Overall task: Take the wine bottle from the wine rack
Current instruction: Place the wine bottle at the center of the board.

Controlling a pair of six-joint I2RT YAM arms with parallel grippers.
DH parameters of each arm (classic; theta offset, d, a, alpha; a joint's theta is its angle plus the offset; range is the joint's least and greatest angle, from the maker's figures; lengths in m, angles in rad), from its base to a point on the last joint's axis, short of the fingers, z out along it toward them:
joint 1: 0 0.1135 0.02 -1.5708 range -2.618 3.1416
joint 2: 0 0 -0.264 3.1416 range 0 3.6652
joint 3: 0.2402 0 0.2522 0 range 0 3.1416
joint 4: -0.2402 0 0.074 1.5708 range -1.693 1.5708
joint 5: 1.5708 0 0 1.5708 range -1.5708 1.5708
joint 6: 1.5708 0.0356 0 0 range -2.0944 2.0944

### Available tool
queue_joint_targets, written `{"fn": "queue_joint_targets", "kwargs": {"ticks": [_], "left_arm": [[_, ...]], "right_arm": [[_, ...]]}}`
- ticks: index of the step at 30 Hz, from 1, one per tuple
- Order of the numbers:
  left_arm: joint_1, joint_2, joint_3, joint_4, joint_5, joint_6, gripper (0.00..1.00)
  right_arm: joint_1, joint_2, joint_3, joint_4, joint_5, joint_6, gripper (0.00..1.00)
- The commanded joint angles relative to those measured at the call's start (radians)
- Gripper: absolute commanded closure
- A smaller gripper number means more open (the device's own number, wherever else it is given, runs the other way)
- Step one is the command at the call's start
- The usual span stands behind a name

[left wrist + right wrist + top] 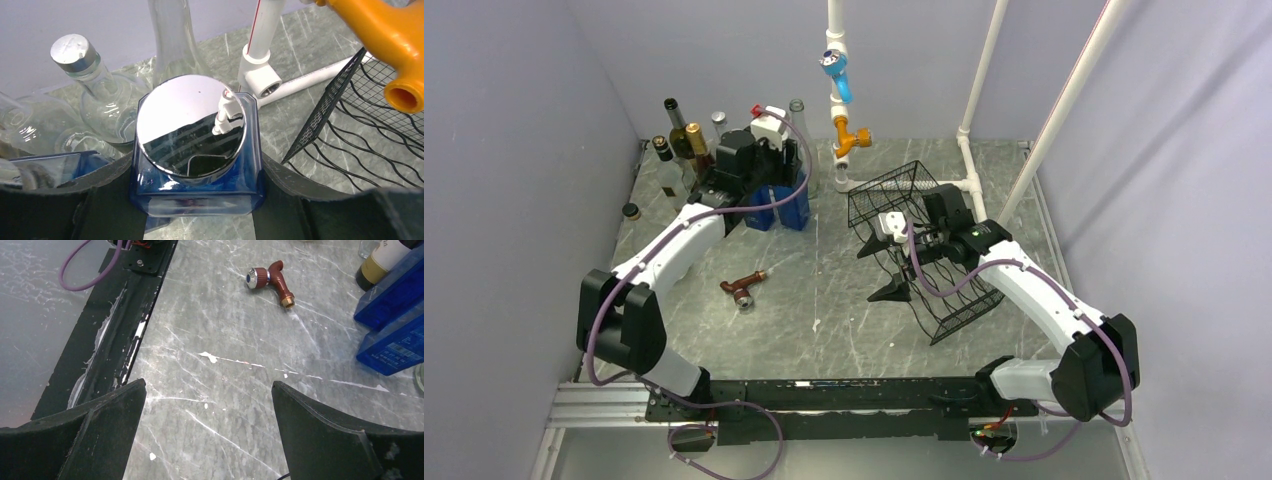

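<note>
Nearest us, at the table's near edge, sits the black mounting rail that carries both arm bases. Beyond it on the grey marbled table lies a small reddish-brown tap-shaped fitting with a chrome end, on its side and well apart from everything else. To the right we see the wine rack, a black wire-mesh box with wavy tiers, sitting askew to the table's edges. The right gripper is at the rack's left side with its jaws spread wide and nothing between them, facing the bare tabletop. Further back and to the left, clear of the rack, is the wine bottle, a blue square glass one with a round mirror-bright cap. It is upright, and the left gripper grasps it, one black finger pressed against each side of its shoulders. We cannot tell whether its base touches the table. Just beside it on the left stands a second blue square bottle. Behind these are a clear glass bottle with a silver screw cap and dark bottles, one with a gold foil top and one with a black top, close to the back wall. Farthest back rises a white pipe frame bearing an orange plastic fitting and, above it, a blue one.
</note>
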Motion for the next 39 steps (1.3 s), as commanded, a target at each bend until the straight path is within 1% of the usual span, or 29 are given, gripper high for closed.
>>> {"fn": "queue_joint_targets", "kwargs": {"ticks": [1, 15, 17, 20, 21, 24, 27, 34, 39], "left_arm": [[0.003, -0.009, 0.114, 0.186, -0.02, 0.013, 1.0], [0.003, 0.033, 0.115, 0.183, -0.038, 0.024, 1.0], [0.003, 0.04, 0.119, 0.169, -0.036, 0.024, 0.98], [0.003, 0.046, 0.121, 0.159, -0.039, 0.022, 0.9], [0.003, 0.046, 0.121, 0.157, -0.041, 0.02, 0.83], [0.003, 0.047, 0.125, 0.148, -0.041, 0.017, 0.7], [0.003, 0.047, 0.14, 0.132, -0.032, 0.013, 0.61], [0.003, 0.031, 0.169, 0.102, -0.017, 0.003, 0.44], [0.003, 0.017, 0.176, 0.093, -0.009, -0.005, 0.35]], "right_arm": [[-0.005, -0.031, 0.007, 0.001, -0.032, -0.027, 0.0], [-0.009, -0.032, 0.006, 0.001, -0.031, -0.028, 0.0], [-0.009, -0.033, 0.006, 0.001, -0.03, -0.028, 0.0], [-0.009, -0.032, 0.006, 0.001, -0.031, -0.028, 0.0], [-0.009, -0.032, 0.006, 0.001, -0.03, -0.028, 0.0], [-0.01, -0.035, 0.006, 0.001, -0.031, -0.028, 0.0], [-0.012, -0.036, 0.006, 0.001, -0.031, -0.028, 0.0], [-0.013, -0.037, 0.006, -0.001, -0.033, -0.028, 0.0], [-0.015, -0.039, 0.006, 0.0, -0.033, -0.028, 0.0]]}}
